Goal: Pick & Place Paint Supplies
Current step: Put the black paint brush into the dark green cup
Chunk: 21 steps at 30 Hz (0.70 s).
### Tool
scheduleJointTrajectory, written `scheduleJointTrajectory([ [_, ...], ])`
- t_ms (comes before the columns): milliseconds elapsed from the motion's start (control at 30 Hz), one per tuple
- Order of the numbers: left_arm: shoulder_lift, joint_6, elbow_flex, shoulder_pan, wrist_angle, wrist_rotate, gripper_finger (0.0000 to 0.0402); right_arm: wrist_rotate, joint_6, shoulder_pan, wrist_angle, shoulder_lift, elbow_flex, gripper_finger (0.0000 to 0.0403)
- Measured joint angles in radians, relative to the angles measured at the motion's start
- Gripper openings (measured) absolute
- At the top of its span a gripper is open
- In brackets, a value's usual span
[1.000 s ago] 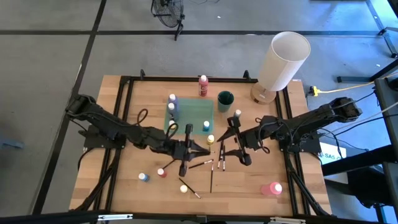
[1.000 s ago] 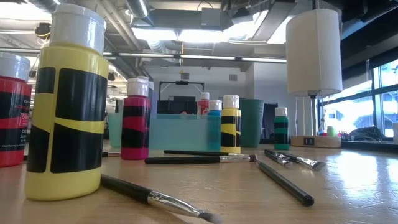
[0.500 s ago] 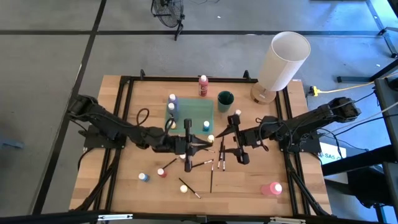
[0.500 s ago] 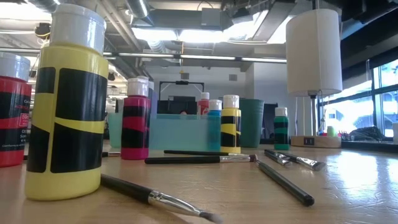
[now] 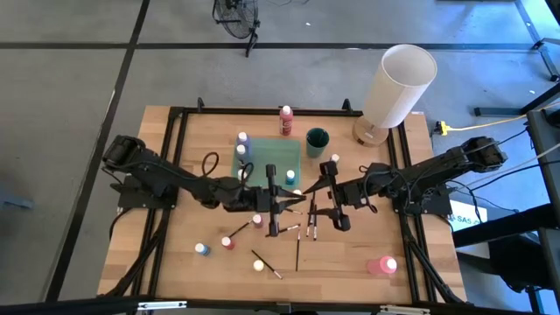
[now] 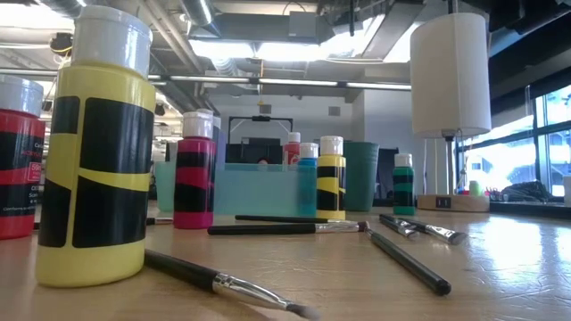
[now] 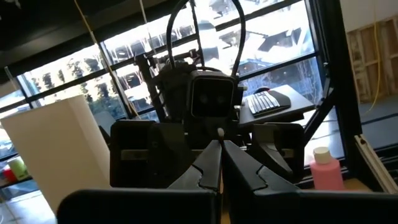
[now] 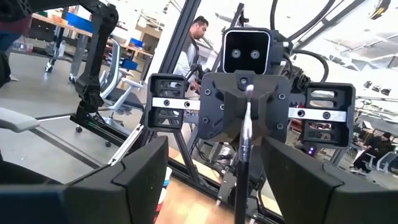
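My left gripper [image 5: 287, 203] hangs above the table's middle, shut on a thin dark brush [image 8: 243, 146] that points at my right gripper [image 5: 322, 198]. That gripper faces it with its fingers wide open, one on each side of the brush's free end; no touch shows. Small white-capped paint bottles stand around the table: pink [image 5: 257, 220], red [image 5: 227, 242], blue [image 5: 202, 249], yellow [image 5: 257, 264]. More brushes [image 5: 297, 249] lie flat on the wood below the grippers. The low view shows neither gripper. My left gripper pinches the brush [image 7: 219, 142] between its two fingertips [image 7: 205, 169]. The brush lies along the fingers and sticks out past them toward the table's right. It is lifted clear of the table, roughly level. Which end the fingers have, I cannot tell.
A pale green tray [image 5: 267, 159] with purple bottles [image 5: 241, 144] beside it sits behind the grippers. A dark green cup [image 5: 317, 140] and a red bottle [image 5: 285, 120] stand farther back. A big white cylinder [image 5: 398, 86] is at the far right, a large pink bottle [image 5: 382, 265] at the near right.
My left gripper, still shut, has gone toward the table's right and far edges, up to the right gripper, and its fingers have tipped up. The pink bottle it stood over now shows beside it.
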Motion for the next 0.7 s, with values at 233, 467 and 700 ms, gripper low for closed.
scheduleJointTrajectory([
  [233,0.000,-0.017,0.000,0.017,0.000,0.025,0.0002,0.000,-0.009,-0.001,-0.002,0.000,0.000,0.0259],
  [467,0.000,-0.010,0.000,0.017,0.000,0.027,0.0002,0.000,-0.008,-0.011,-0.003,0.000,0.000,0.0244],
  [700,0.000,-0.008,0.000,0.022,0.000,0.028,0.0002,0.000,-0.008,-0.015,-0.002,0.000,0.000,0.0226],
])
